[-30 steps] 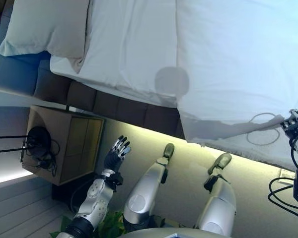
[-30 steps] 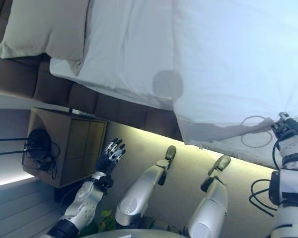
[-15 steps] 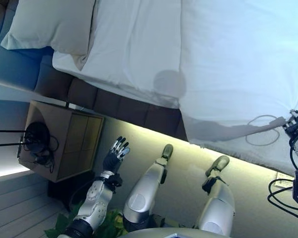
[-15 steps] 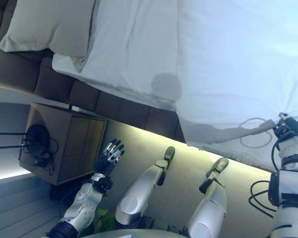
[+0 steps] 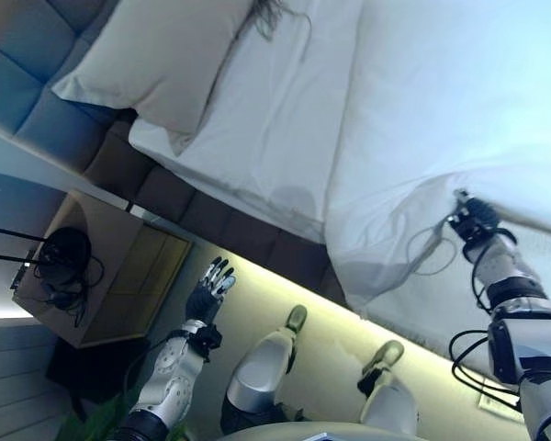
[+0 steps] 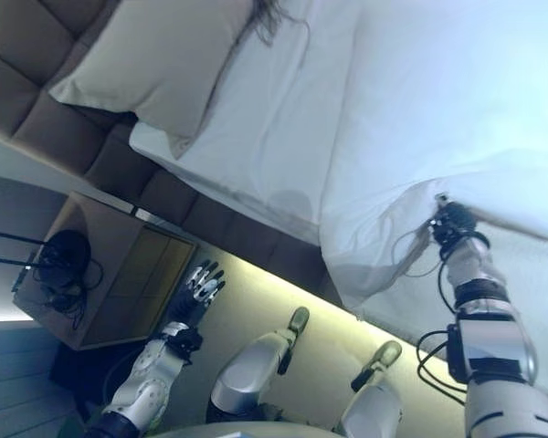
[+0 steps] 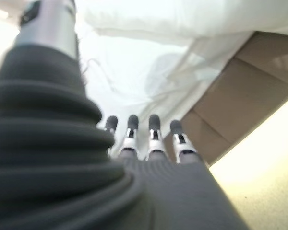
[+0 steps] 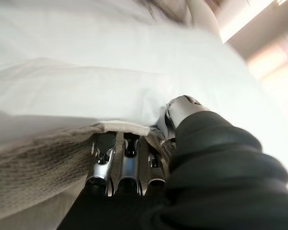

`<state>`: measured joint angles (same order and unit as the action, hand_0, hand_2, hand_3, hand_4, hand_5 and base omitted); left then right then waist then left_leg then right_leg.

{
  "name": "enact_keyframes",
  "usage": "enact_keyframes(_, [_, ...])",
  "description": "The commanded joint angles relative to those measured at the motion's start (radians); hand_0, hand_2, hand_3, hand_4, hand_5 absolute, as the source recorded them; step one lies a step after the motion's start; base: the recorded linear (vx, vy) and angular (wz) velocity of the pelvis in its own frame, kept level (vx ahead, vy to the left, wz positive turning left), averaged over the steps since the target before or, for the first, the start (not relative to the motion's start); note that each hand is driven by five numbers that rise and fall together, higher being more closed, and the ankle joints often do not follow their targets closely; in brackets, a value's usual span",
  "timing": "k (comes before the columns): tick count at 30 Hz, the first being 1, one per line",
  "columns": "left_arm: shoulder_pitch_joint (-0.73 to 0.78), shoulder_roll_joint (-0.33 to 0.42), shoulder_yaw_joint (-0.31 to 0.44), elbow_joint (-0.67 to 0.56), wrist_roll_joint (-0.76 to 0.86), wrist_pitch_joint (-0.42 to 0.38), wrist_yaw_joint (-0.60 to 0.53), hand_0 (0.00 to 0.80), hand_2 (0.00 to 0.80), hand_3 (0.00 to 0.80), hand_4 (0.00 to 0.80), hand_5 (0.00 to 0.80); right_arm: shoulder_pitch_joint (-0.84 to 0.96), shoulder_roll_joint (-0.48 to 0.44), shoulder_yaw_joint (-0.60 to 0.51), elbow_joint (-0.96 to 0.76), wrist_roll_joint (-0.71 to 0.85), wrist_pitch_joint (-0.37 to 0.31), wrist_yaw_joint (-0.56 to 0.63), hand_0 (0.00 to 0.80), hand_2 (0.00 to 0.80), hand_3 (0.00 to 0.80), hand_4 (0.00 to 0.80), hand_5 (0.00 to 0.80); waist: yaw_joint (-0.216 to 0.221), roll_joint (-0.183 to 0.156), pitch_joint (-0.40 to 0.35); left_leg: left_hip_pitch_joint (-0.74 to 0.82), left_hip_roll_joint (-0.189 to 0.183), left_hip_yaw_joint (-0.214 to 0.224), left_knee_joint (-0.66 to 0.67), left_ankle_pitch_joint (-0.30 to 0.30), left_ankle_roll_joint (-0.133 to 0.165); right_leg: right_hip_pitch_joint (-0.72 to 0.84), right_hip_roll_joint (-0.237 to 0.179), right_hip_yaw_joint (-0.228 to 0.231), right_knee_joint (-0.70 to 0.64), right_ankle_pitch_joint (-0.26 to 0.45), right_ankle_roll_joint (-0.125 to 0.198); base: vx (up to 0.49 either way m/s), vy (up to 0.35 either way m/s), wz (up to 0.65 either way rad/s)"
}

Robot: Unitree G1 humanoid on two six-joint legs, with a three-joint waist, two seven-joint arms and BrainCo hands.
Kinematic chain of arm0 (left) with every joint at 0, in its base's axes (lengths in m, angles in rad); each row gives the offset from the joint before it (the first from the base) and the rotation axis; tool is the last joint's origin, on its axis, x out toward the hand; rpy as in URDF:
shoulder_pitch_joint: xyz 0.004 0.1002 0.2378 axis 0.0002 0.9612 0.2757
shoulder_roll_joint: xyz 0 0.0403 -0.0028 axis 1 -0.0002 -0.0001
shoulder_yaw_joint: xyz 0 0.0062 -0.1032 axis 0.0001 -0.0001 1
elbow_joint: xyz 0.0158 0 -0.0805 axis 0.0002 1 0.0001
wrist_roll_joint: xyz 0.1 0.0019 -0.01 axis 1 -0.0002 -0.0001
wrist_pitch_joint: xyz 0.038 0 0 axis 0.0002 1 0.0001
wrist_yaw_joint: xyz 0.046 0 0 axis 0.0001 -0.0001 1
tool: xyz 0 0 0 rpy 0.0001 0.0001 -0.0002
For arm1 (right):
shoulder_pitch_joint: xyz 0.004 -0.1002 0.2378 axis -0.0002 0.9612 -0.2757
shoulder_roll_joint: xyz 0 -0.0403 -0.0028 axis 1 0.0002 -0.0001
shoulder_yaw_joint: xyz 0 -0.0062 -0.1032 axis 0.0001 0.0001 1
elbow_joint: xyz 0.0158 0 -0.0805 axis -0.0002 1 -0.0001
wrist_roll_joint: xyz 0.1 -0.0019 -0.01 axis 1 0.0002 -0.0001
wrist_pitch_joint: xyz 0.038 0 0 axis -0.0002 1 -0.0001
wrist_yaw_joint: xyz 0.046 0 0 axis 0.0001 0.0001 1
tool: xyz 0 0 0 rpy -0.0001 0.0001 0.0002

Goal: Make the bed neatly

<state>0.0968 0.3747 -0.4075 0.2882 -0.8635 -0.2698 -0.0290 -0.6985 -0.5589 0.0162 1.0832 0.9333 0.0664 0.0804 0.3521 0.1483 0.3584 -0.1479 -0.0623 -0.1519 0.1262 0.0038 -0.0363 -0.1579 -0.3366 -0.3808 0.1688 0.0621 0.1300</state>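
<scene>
Left eye view: white duvet [image 5: 459, 101] covers the bed, long axis running 11 to 5 o'clock; right hand [image 5: 473, 218] pinches its lifted edge at 3 o'clock; pillow [image 5: 161, 64] at 11; left hand [image 5: 208, 292] spread, empty; right wrist view: fingers [image 8: 125, 163] curled into the cloth.

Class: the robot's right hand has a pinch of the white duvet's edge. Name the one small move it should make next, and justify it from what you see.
Probably draw the duvet further toward the pillow. The right hand is shut on the duvet's edge, bare sheet shows between that edge and the pillow, and the cloth below the hand sags in folds. The left hand hangs open beside the bed.
</scene>
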Motion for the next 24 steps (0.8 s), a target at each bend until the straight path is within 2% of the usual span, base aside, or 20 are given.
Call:
enact_keyframes(1, [0.034,0.037,-0.004,-0.031,0.045,-0.009,-0.015,0.0,0.0,0.0,0.0,0.0,0.011,0.069,0.079,-0.146,-0.042,-0.009,0.016,0.8,0.8,0.8,0.8,0.8,0.059,-0.047,-0.069,-0.028,0.054,0.004,0.004,0.034,-0.033,0.063,-0.118,0.024,-0.012,0.096,0.101,0.079,0.03,0.24])
enact_keyframes(9, [0.009,0.014,0.007,0.0,0.07,0.013,-0.021,0.0,0.0,0.0,0.0,0.0,0.02,0.165,0.173,-0.182,-0.103,0.026,-0.033,0.8,0.8,0.8,0.8,0.8,0.092,-0.07,-0.088,0.009,0.058,-0.013,-0.006,0.039,-0.041,0.14,-0.117,-0.01,-0.043,0.101,0.103,0.046,0.021,0.2])
enact_keyframes(17, [0.006,-0.014,0.03,-0.002,0.113,0.074,0.015,0.0,0.0,0.0,0.0,0.0,0.036,0.265,0.345,-0.21,-0.235,0.026,-0.04,0.8,0.8,0.8,0.8,0.8,0.137,-0.088,-0.116,0.04,0.047,-0.045,0.011,0.037,-0.044,0.208,-0.127,-0.044,-0.05,0.108,0.102,0.058,0.043,0.2])
enact_keyframes(24, [0.03,-0.027,0.062,0.042,0.123,0.092,-0.004,0.0,0.0,0.0,0.0,0.0,-0.008,0.335,0.393,-0.188,-0.263,0.056,-0.038,0.8,0.8,0.8,0.8,0.8,0.176,-0.093,-0.13,0.057,0.041,-0.076,0.011,0.046,-0.045,0.257,-0.131,-0.068,-0.048,0.104,0.103,0.075,0.083,0.22])
